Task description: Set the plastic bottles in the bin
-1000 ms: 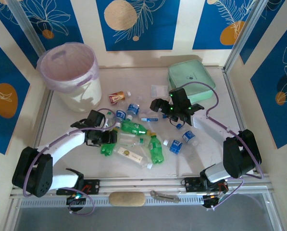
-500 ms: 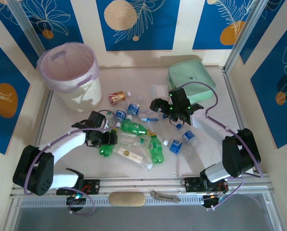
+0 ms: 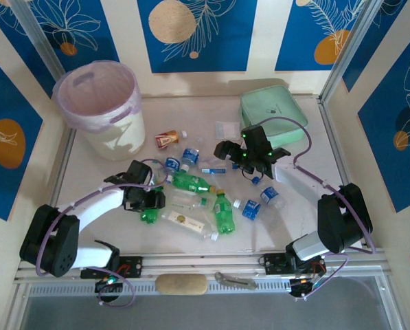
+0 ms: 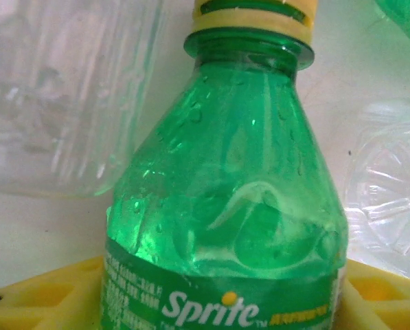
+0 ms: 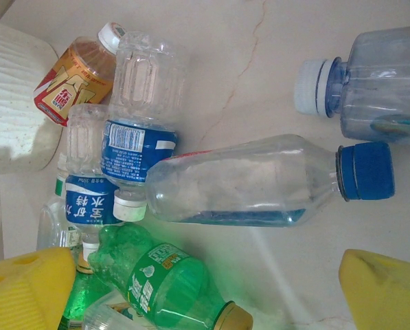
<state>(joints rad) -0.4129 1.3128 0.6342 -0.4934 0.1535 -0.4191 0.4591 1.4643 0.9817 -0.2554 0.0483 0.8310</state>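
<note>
Several crushed plastic bottles lie mid-table: green ones (image 3: 191,182) (image 3: 222,210), clear blue-labelled ones (image 3: 174,163) (image 3: 251,208), and a red-brown labelled one (image 3: 167,139). My left gripper (image 3: 153,201) (image 4: 225,299) is closing on a green Sprite bottle (image 4: 225,206), its yellow pads (image 4: 40,295) at both sides of the label. My right gripper (image 3: 249,161) (image 5: 205,295) hangs open above the pile's right side, over a clear blue-capped bottle (image 5: 259,182) and a green bottle (image 5: 163,282). The bin (image 3: 119,137), a white bucket with a lilac bag, stands at the back left.
A mint-green case (image 3: 266,110) sits at the back right, just behind my right gripper. A small white packet (image 3: 226,129) lies beside it. A beige oblong (image 3: 182,284) and a metal tool (image 3: 235,280) rest on the front rail. Panel walls enclose the table.
My left gripper has closed in on the green Sprite bottle at the pile's left edge. The right arm has not moved.
</note>
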